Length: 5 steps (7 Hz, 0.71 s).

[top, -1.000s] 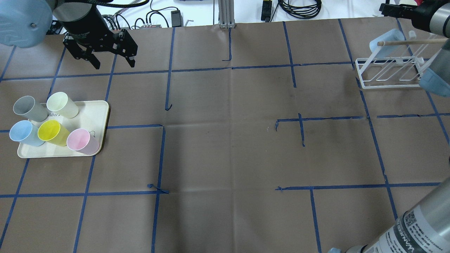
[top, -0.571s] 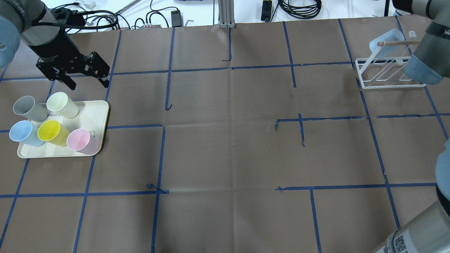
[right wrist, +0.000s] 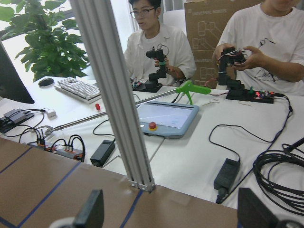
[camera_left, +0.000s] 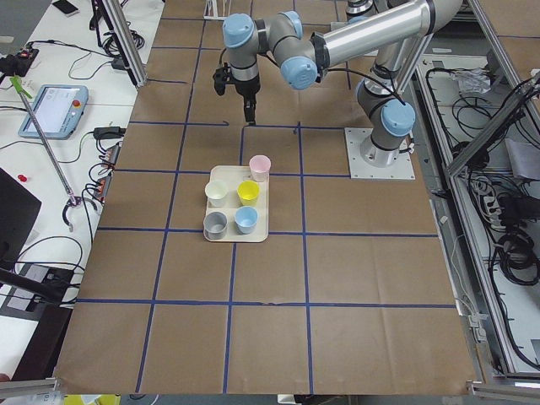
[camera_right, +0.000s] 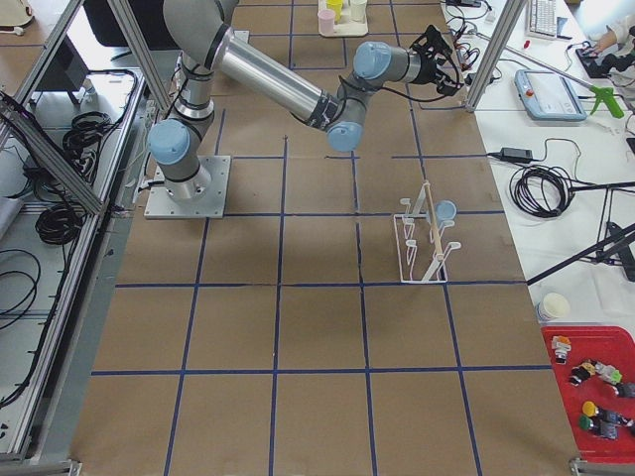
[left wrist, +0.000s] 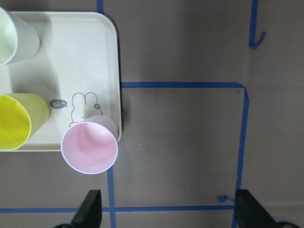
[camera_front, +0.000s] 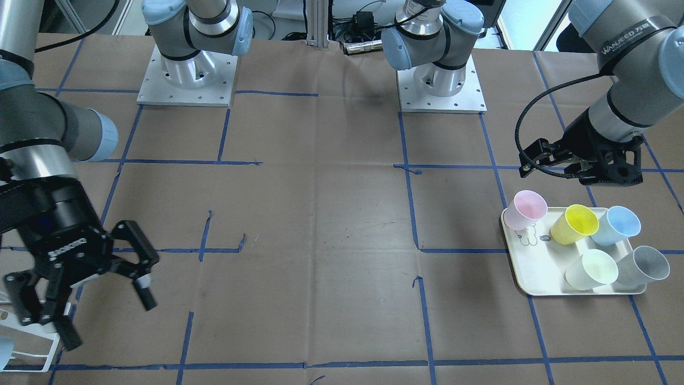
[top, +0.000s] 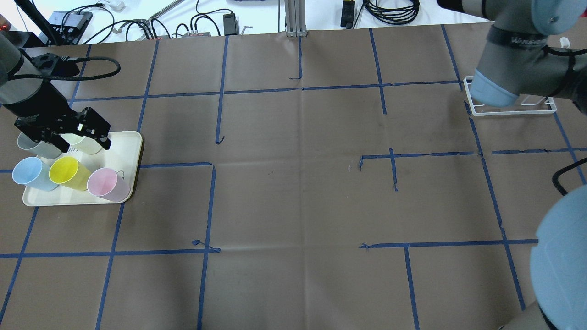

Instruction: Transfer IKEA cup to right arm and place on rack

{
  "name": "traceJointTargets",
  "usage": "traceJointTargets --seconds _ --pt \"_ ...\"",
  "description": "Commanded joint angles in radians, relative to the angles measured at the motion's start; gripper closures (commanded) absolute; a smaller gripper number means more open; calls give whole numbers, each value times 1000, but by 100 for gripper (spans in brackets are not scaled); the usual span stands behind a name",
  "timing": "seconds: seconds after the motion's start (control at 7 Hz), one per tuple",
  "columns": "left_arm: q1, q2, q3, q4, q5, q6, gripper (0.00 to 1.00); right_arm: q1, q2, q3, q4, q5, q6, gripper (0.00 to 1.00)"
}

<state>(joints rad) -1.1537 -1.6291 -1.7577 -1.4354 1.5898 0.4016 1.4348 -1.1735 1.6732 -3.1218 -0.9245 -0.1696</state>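
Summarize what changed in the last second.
Left gripper, open, moved toward the robot and leftward, now beside the tray, on the pink cup's side. Right arm swung across the rack, hiding its blue cup in the overhead view. Nothing grabbed or released. Tray, its five cups and rack unmoved.

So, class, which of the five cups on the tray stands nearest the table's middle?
The pink cup; the yellow cup, blue cup, grey cup and pale green cup all stand farther out.

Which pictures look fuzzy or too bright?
Front-facing view: the right gripper looks smeared. Overhead view: the big pale-blue joint cap is near and soft, and the white desk up top is washed out. Left wrist view: the pink cup is sharp.
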Motion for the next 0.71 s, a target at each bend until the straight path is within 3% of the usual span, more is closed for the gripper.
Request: traceJointTargets --seconds 0.0,0.29,0.57 --pt "26 -17 -47 73 7 17 1 120 43 -3 -36 13 72 0" --pt "25 -63 -107 163 6 8 1 151 102 -3 -252 13 445 0" --pt "19 -107 -126 205 -2 5 1 168 146 -1 -392 21 779 0"
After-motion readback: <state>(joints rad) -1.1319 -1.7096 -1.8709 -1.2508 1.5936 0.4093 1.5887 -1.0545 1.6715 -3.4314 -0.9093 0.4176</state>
